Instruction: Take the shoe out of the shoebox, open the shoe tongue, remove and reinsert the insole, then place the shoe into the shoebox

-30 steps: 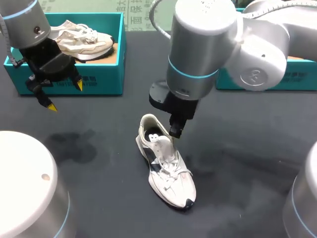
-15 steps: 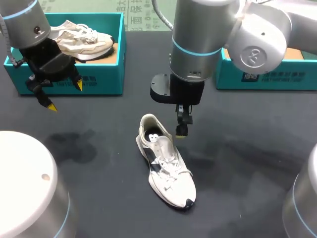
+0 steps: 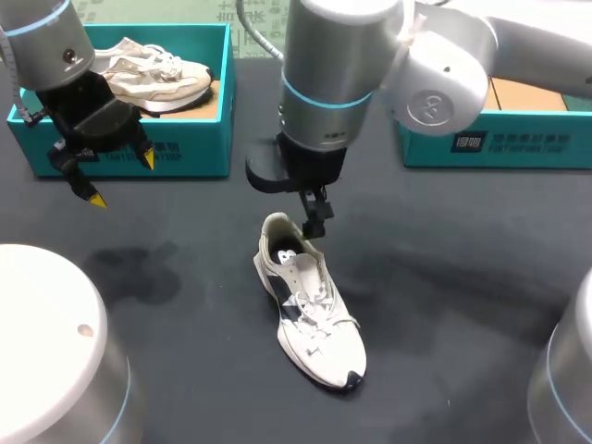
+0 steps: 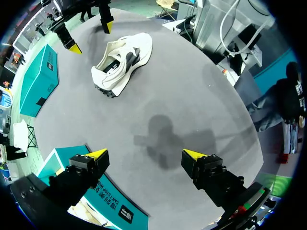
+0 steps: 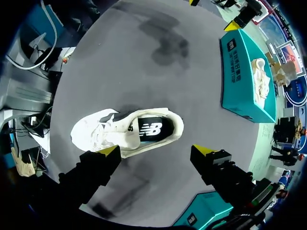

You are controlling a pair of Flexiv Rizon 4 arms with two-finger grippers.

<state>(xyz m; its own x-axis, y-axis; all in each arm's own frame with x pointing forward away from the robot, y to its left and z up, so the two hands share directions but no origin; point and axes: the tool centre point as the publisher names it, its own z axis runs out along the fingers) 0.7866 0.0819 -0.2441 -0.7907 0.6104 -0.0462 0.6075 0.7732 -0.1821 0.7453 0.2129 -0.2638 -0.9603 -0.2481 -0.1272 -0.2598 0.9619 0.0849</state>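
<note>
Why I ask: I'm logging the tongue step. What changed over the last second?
The right gripper moved away from the tongue of the shoe and swung over toward its heel, jaws open; the tongue seems to have settled a little lower. The shoe kept its place, and the left gripper stayed by the shoebox, jaws open.

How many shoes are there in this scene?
2. One white shoe lies on the table, near its middle. One beige shoe sits in the left shoebox. The right shoebox is partly hidden inside, so it may hold another.
</note>
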